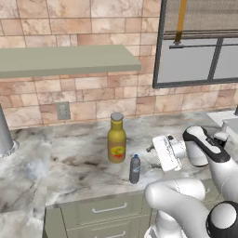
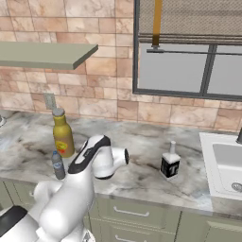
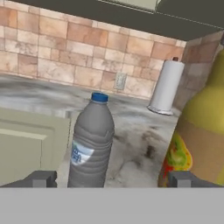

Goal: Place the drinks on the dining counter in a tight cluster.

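Water bottle point(image 3: 91, 142) sits closest, upright near the marble counter's point(image 1: 69, 160) front edge, just beside the amber bottle point(image 1: 116, 138), which the hand view crops on the right. Gripper point(image 3: 112, 179) is level, pointing sideways at them, jaws spread wide, holding nothing. White narrow-necked container point(image 2: 170, 161) stands well apart, near the sink point(image 2: 226, 163). Paper towel roll point(image 3: 166, 86) is at the far end.

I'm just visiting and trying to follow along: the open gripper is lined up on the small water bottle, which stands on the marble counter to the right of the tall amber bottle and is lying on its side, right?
Not quite. The water bottle stands upright, cap on top, as the hand view shows. The rest holds: the open gripper faces it, beside the amber bottle on the marble counter.
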Controlling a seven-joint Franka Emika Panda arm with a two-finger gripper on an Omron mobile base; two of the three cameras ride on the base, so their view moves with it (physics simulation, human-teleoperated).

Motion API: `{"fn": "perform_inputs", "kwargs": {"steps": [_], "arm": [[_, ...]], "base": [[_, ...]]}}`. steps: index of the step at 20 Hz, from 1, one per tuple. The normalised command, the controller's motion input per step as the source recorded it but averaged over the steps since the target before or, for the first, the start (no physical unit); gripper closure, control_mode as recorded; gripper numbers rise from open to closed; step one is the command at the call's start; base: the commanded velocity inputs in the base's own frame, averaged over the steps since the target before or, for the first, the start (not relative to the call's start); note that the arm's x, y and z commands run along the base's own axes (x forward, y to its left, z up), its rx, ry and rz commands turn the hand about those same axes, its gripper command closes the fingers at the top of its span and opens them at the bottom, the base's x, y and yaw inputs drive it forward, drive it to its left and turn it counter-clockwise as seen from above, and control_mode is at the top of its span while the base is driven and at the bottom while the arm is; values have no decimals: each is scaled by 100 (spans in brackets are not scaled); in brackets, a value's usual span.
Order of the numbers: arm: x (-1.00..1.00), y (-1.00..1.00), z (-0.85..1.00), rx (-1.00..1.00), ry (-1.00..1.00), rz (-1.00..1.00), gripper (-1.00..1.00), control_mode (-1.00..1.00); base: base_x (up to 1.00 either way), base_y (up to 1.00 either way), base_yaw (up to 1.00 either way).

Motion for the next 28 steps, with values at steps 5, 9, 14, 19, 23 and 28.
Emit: {"fn": "perform_inputs", "kwargs": {"steps": [5,9,14,19,23,28], "arm": [[-12,5,-50,-2,10,2,-100,-100],[-21,15,-16,0,4,11,-100,-100],[-23,34,-5,0,6,12,-100,-100],[-1,35,0,0,3,2,-100,-100],[3,5,-2,0,1,0,-100,-100],[0,14,-10,0,5,0,-100,-100]], "base": [[0,0,0],[0,0,0],[0,0,0],[0,0,0],[0,0,0],[0,0,0]]}}
